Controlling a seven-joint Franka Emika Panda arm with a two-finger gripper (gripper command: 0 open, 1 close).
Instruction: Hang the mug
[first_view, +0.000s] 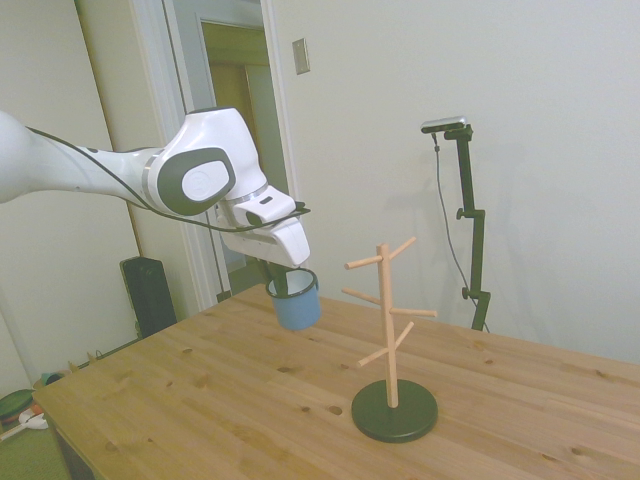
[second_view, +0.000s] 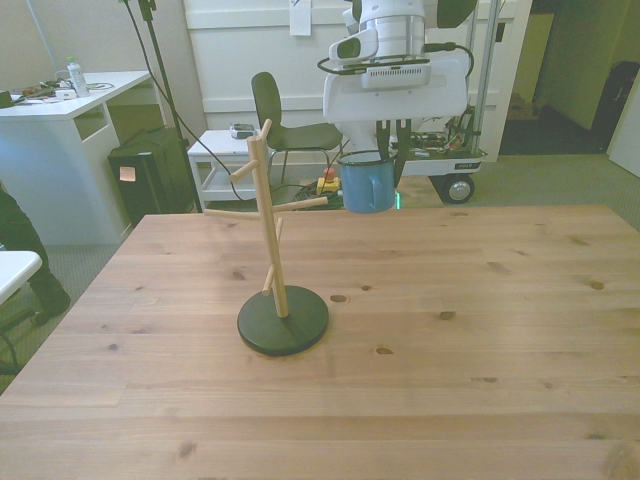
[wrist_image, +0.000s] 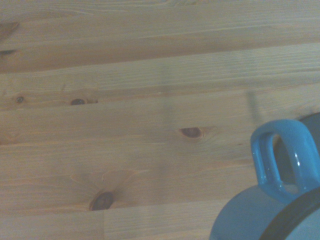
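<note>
Since gripper (first_view: 283, 282) is clamped on the mug (first_view: 298, 300) rim, it's light, rigid, prob slick enamel; 1 loop handle (wrist_image: 280, 157) free for a peg on rack (second_view: 272, 240).

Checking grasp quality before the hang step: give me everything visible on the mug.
The mug is small, light blue with a thin dark rim, enamel by the look of it. Its blue loop handle shows in the wrist view. It hangs in the air above the wooden table, roughly upright with a slight tilt, held at the rim by the pincer. It sits beside the wooden peg rack, near a peg tip but apart from it.
</note>
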